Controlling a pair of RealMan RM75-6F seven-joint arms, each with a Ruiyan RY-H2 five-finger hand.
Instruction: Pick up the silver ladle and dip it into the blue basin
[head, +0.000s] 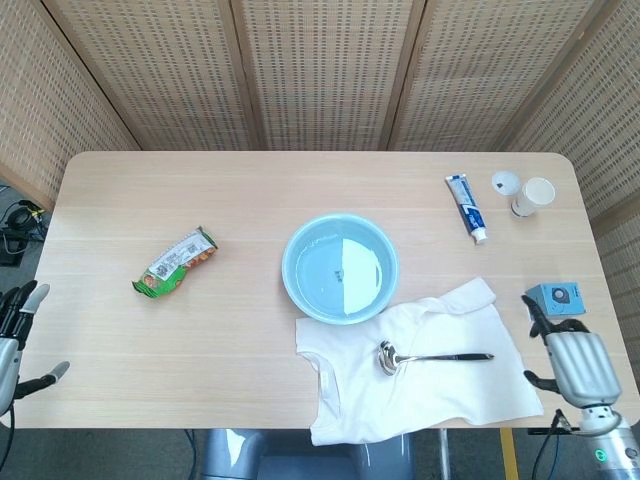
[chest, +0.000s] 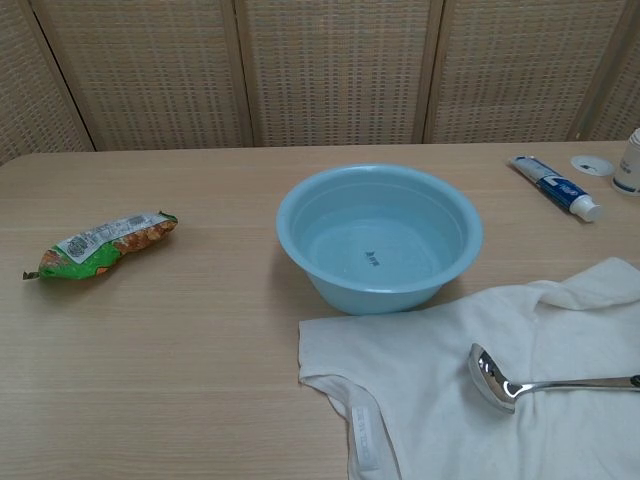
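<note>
The silver ladle (head: 437, 357) lies on a white shirt (head: 440, 395) at the table's front right, bowl to the left and handle pointing right. In the chest view the ladle (chest: 558, 384) rests on the shirt (chest: 440, 410) just in front of the blue basin (chest: 335, 282). The basin (head: 288, 265) stands mid-table with water in it. My right hand (head: 572, 362) hovers at the table's front right edge, right of the ladle's handle, holding nothing, fingers apart. My left hand (head: 14, 338) hangs off the front left edge, also with nothing in it.
A green snack packet (head: 175, 263) lies left of the basin. At the back right are a toothpaste tube (head: 466, 207), a paper cup (head: 534, 195) and a lid (head: 505, 181). A small blue box (head: 556, 298) sits just beyond my right hand.
</note>
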